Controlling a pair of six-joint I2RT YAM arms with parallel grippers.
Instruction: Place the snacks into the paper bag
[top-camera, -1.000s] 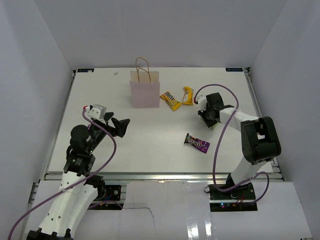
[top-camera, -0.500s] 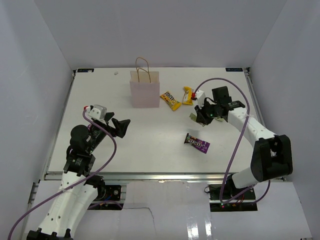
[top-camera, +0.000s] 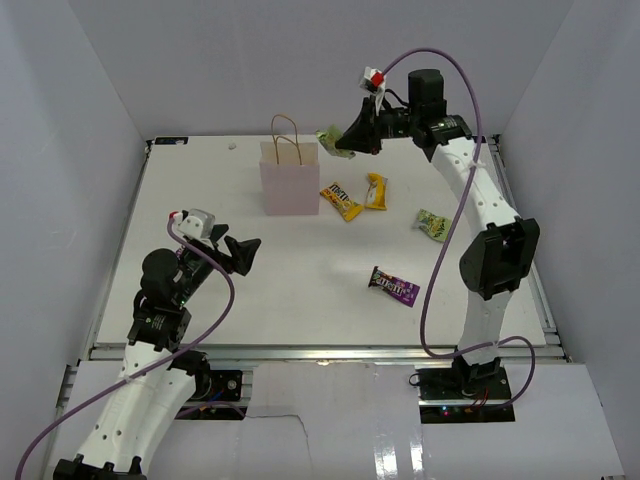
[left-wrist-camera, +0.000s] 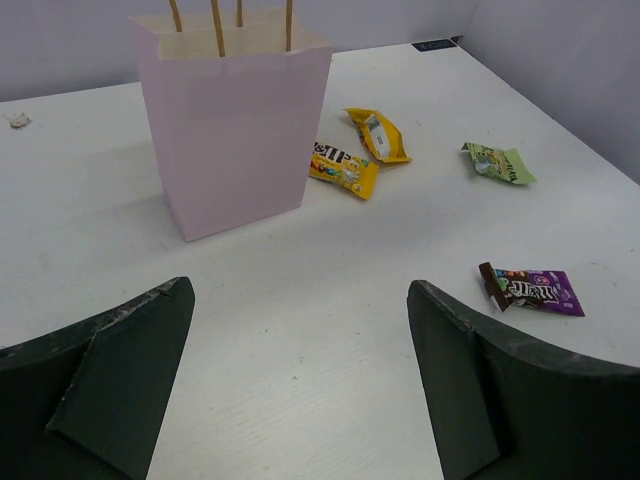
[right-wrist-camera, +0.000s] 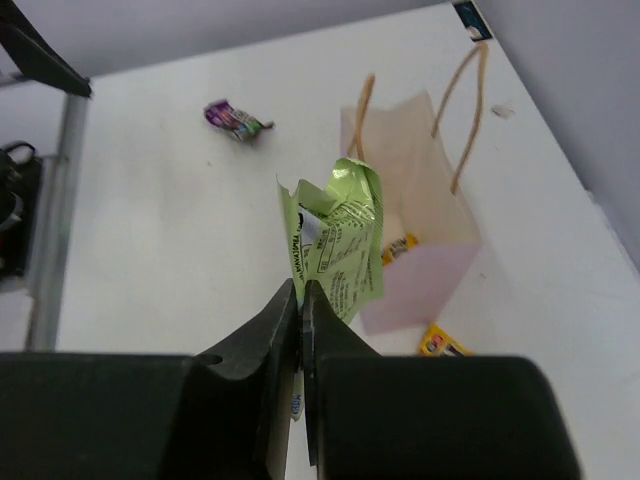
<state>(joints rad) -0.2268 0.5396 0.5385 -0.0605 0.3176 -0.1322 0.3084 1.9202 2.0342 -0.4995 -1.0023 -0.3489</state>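
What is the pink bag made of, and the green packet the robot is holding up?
The pink bag looks like matte paper: flat stiff walls, sharp folded edges, no shine. Its handles seem to be twisted paper cord. The green packet, pinched in the right gripper, looks like thin plastic film: crinkled and slightly shiny.

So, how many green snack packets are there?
2. Held packet: pinched in the right gripper near the paper bag. Loose packet: on the table, right of the yellow packets. The bag may hide more.

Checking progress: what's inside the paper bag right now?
In the right wrist view, what looks like one yellow packet lies low inside the paper bag; the held green packet covers part of the interior.
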